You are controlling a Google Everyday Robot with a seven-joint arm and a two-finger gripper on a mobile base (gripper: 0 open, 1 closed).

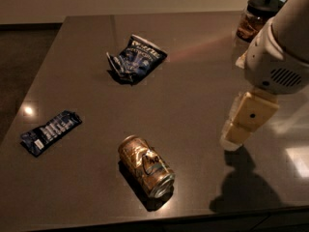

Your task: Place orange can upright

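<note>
The orange can lies on its side near the front edge of the dark table. It is dented, with a gold-orange label, and its silver end points toward the front right. My gripper hangs from the white arm at the right, above the table and to the right of the can, apart from it. It holds nothing.
A crumpled dark blue snack bag lies at the table's middle back. A flat dark blue wrapper with white stripes lies at the left. A jar with a black lid stands at the back right corner.
</note>
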